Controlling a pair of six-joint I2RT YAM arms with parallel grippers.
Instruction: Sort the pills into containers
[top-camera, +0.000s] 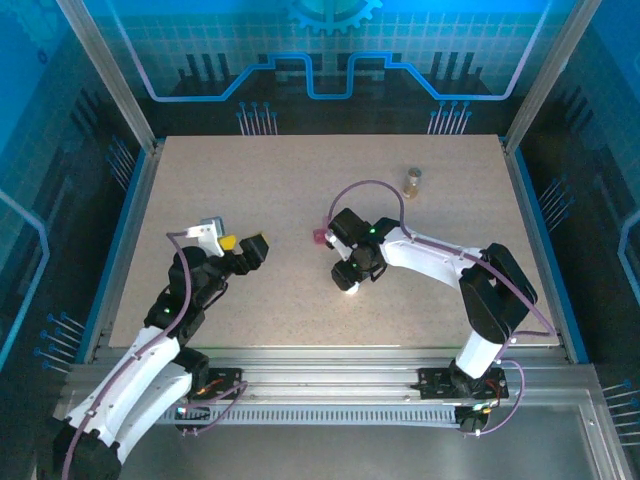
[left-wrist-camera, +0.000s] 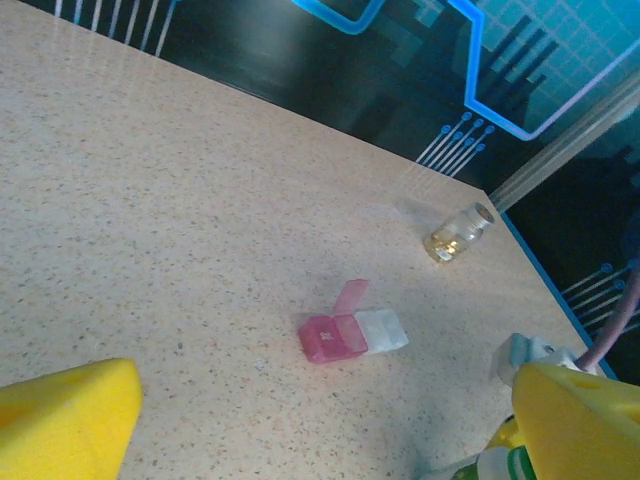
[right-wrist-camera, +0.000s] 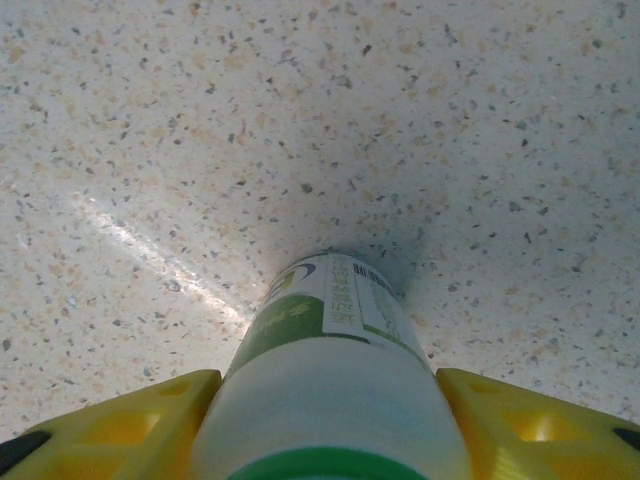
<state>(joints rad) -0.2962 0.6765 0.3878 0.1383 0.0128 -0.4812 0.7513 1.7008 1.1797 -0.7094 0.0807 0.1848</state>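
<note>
Right gripper (right-wrist-camera: 325, 425) hugs white bottle (right-wrist-camera: 335, 330). Yellow fingers (right-wrist-camera: 120, 420) press both sides of smooth round plastic. Green and white label wraps it. Bottle's far end sits on speckled table (right-wrist-camera: 480, 120). Left gripper (left-wrist-camera: 320, 415) spread wide, nothing inside; chunky yellow wedge tips. Small flat box (left-wrist-camera: 352, 335), half pink, half clear, pink lid flipped up, lies mid-table. See-through brownish vial (left-wrist-camera: 458, 232) farther back, well apart from box.

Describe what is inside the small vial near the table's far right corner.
The vial holds something yellowish at its base. Whether it is pills is too blurred to tell.
</note>
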